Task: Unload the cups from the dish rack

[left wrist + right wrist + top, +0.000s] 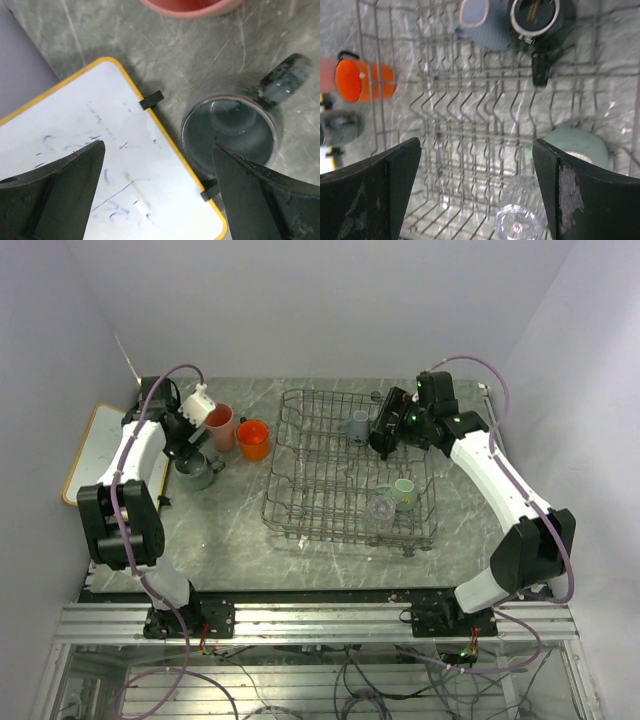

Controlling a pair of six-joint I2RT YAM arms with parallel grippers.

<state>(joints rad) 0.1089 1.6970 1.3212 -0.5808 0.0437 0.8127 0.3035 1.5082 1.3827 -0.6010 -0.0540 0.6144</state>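
The grey wire dish rack (310, 455) sits mid-table. In it are a grey mug (358, 426), a mint-green mug (402, 493) and a clear glass (381, 507). The right wrist view shows the rack (460, 115), the grey mug (476, 17), a black mug, the mint mug (575, 145) and the glass (520, 222). My right gripper (383, 440) (477, 165) hovers open above the rack's far part. Left of the rack stand a pink tumbler (220, 427), an orange mug (253, 439) and a second grey mug (197, 471) (230, 132). My left gripper (190, 450) (160, 170) is open just above that mug.
A white board with a yellow-wood frame (95, 450) (100, 165) lies at the table's left edge, close beside the grey mug. Walls close in the table on the left, far and right sides.
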